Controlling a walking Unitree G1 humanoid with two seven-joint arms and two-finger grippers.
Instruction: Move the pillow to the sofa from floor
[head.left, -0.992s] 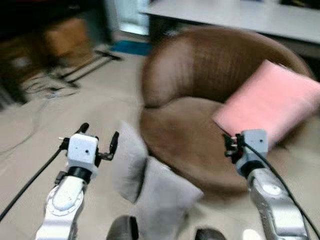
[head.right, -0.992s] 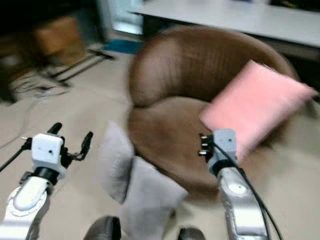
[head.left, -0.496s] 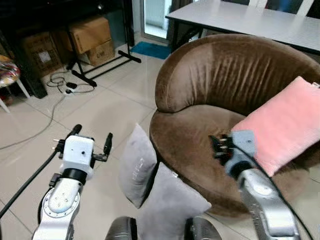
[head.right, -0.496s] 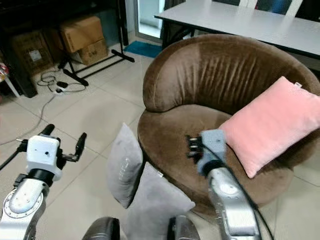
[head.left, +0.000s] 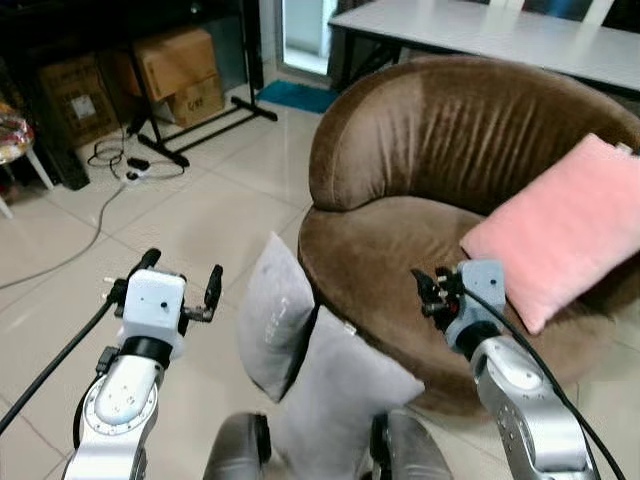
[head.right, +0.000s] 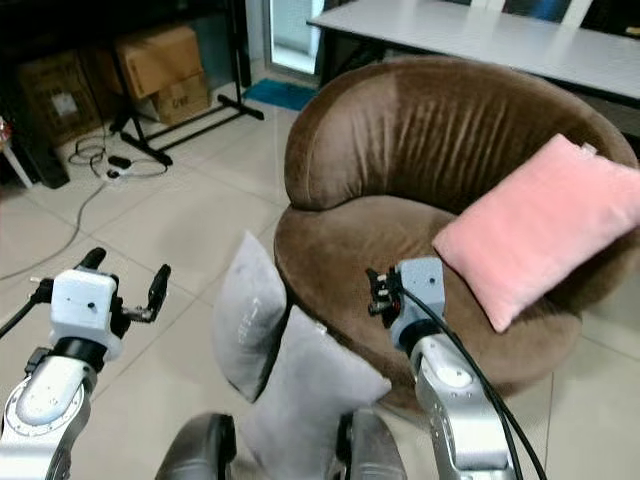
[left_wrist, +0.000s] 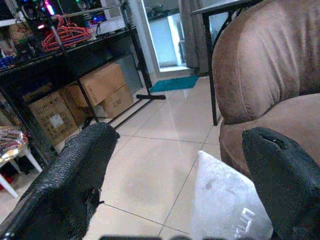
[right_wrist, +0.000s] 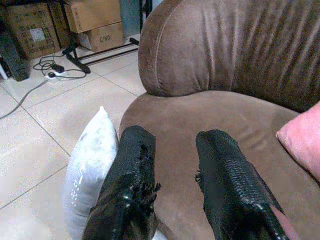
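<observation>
Two grey pillows lean on the tiled floor against the brown round sofa (head.left: 400, 250): one stands upright (head.left: 273, 315), the other (head.left: 345, 400) lies closer to me in front of it. A pink pillow (head.left: 565, 230) rests on the sofa seat at the right. My left gripper (head.left: 182, 268) hovers open above the floor, left of the upright grey pillow (left_wrist: 225, 205), holding nothing. Over the seat's front edge, my right gripper (head.right: 378, 290) is open with a narrow gap between its fingers (right_wrist: 132, 175) and nothing in it; the grey pillow (right_wrist: 90, 170) is just below and beside it.
Cardboard boxes (head.left: 180, 70), a black stand's legs (head.left: 200, 125) and loose cables (head.left: 115, 165) lie at the back left. A white table (head.left: 500, 35) stands behind the sofa. A blue mat (head.left: 295, 97) lies by the doorway. Bare tiled floor (head.left: 170, 215) spreads to the left.
The blurred view has steadied and shifted slightly. My right gripper has drifted left, away from the pink pillow and over the seat front. The left arm holds its pose.
</observation>
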